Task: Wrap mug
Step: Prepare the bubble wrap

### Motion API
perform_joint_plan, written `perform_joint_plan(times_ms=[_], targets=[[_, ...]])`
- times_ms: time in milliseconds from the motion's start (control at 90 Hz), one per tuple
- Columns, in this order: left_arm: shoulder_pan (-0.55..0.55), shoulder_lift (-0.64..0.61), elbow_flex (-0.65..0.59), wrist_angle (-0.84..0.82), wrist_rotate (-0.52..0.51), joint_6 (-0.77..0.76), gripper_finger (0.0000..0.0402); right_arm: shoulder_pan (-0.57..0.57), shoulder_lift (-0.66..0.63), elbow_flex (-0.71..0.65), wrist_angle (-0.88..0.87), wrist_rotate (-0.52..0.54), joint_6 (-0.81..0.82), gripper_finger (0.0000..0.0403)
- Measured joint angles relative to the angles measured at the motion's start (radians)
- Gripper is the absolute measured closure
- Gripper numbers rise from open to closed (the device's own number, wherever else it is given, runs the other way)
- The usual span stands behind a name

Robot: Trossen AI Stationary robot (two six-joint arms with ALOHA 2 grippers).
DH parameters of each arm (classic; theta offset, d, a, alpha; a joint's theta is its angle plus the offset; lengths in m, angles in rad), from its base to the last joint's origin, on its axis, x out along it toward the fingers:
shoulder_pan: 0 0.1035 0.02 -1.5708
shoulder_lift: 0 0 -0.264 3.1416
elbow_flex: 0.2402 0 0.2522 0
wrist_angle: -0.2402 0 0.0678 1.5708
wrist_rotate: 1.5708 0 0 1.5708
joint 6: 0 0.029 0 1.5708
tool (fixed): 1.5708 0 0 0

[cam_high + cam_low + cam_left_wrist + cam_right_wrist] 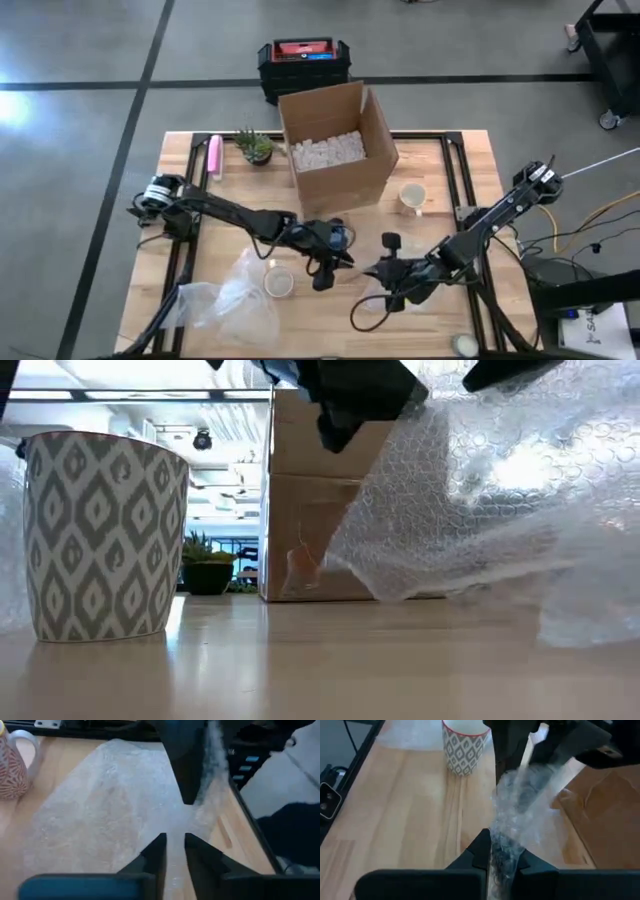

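Both arms met near the middle of the table, holding a sheet of bubble wrap stretched between them. The left gripper had its jaws closed narrowly on one edge of the sheet, and the right gripper pinched a bunched end of it between its fingers. The sheet hung off the wood, sagging toward the tabletop at its right side in the low view.

The grey-and-white patterned mug stood upright just to the left of the left gripper, apart from the sheet. More clear wrap lay crumpled at the near left, beside that mug. A second mug with a handle stood farther back, right of the open cardboard box; its pattern looked reddish, though that was hard to confirm. A small potted plant sat left of the box.
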Motion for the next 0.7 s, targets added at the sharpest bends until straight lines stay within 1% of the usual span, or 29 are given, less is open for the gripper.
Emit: perform_joint_plan(times_ms=[211,300,378,478,567,633,700], targets=[[0.0,-0.01,0.066,-0.165,0.001,0.008,0.022,0.001,-0.003,0.0,-0.056,-0.002,0.014,0.0403],[-0.004,-0.016,0.074,-0.168,0.005,0.009,0.0194,-0.001,-0.004,0.0,-0.056,-0.002,0.01,0.0403],[-0.009,-0.016,0.071,-0.157,0.008,0.009,0.0181,-0.01,-0.007,0.0,-0.036,-0.001,-0.004,0.0403],[-0.011,-0.012,0.039,-0.089,0.005,0.005,0.0176,-0.017,-0.008,0.0,0.023,0.001,-0.044,0.0403],[-0.011,-0.007,0.016,-0.035,-0.009,0.0,0.0183,-0.026,-0.009,0.0,0.104,0.0,-0.093,0.0403],[-0.011,0.0,0.012,0.009,-0.031,-0.001,0.02,-0.033,-0.01,0.001,0.138,-0.001,-0.12,0.0403],[-0.011,0.0,0.012,0.003,-0.032,0.006,0.0234,-0.042,-0.01,0.001,0.149,0.0,-0.134,0.0403]])
